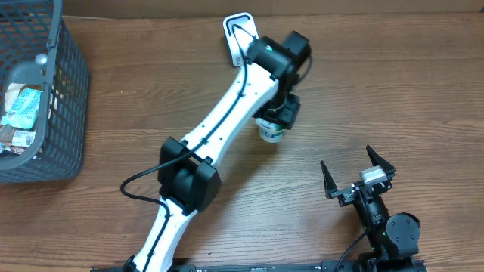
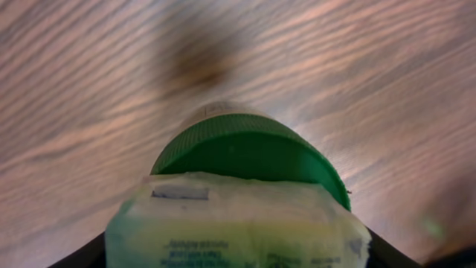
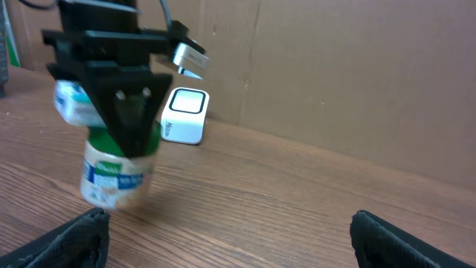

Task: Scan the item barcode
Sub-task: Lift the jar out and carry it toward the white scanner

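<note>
**Tub [image 2: 238,201] pinched in the left claw [image 3: 126,134], leaning, near the scanner [image 1: 240,36]**

Pale crinkled wrapping, right up against the left wrist lens, is the held end of the tub. It is cut off by the bottom edge, and its print is too blurred for me to read. Two dark fingers [image 2: 78,257] just show at the bottom corners on either side of it, so the left claw is clamped on that end. Past the wrapping I see a green ribbed band [image 2: 245,152], then only smeared tabletop [image 2: 89,67] grain.

From the right wrist view, the tub's long axis runs from the claw down toward the tabletop. It leans, with the white labelled lower end swung to the left of the picture. I cannot tell whether that end touches the wood, and the label is too soft for me to pick out a barcode.

From overhead I look almost straight down that axis, and the claw covers most of the tub. The white scanner sits beyond it, partly under the arm, clear of the tub.

The right claw [image 1: 355,172] sits well apart at the near right, jaws spread wide, holding nothing. A wire basket [image 1: 68,91] with packets [image 1: 19,113] stands at far left, cut off by the frame edge.
</note>
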You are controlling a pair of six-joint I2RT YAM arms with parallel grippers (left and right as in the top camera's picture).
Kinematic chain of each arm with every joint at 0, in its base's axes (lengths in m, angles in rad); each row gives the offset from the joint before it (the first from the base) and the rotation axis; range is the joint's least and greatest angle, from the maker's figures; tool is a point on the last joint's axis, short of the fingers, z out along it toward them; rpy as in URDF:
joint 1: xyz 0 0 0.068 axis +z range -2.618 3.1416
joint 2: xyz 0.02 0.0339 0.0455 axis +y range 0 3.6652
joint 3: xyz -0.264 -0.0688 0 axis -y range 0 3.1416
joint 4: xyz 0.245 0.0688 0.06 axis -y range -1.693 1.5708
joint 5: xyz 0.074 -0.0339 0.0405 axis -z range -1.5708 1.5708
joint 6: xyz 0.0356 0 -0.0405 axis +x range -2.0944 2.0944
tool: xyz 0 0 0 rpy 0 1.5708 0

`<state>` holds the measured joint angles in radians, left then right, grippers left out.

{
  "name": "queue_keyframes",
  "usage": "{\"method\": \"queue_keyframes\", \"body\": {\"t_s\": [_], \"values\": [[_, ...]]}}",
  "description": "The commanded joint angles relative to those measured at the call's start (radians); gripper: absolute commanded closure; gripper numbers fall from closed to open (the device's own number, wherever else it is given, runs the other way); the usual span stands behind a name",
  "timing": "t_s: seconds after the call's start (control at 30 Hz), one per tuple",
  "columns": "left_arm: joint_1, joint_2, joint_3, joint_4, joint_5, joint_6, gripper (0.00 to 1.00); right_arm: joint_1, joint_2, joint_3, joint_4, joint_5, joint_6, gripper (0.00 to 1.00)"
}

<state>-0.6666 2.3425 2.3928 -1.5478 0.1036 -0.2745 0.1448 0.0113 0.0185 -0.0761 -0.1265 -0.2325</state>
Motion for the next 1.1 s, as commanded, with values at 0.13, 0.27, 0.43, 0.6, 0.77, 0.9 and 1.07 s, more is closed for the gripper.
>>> {"method": "queue_keyframes", "body": {"t_s": [0.13, 0.27, 0.43, 0.6, 0.77, 0.9, 1.07], "values": [[-0.028, 0.016, 0.010, 0.084, -0.089, -0.132, 0.57, 0.002, -0.008, -0.011, 0.003, -0.002, -0.001, 0.00], [-0.028, 0.018, 0.009, 0.112, -0.108, -0.150, 0.57, 0.002, -0.008, -0.011, 0.003, -0.002, -0.001, 0.00], [-0.028, 0.020, 0.009, 0.110, -0.167, -0.172, 0.55, 0.002, -0.008, -0.011, 0.003, -0.002, -0.001, 0.00], [-0.028, 0.021, -0.017, 0.117, -0.175, -0.204, 0.56, 0.002, -0.008, -0.011, 0.003, -0.002, -0.001, 0.00], [-0.028, 0.021, -0.117, 0.166, -0.174, -0.206, 0.55, 0.002, -0.008, -0.011, 0.003, -0.002, -0.001, 0.00], [-0.028, 0.021, -0.203, 0.232, -0.174, -0.215, 0.54, 0.002, -0.008, -0.011, 0.003, -0.002, -0.001, 0.00], [-0.028, 0.021, -0.258, 0.275, -0.174, -0.221, 0.53, 0.002, -0.008, -0.011, 0.003, -0.002, -0.001, 0.00]]}}
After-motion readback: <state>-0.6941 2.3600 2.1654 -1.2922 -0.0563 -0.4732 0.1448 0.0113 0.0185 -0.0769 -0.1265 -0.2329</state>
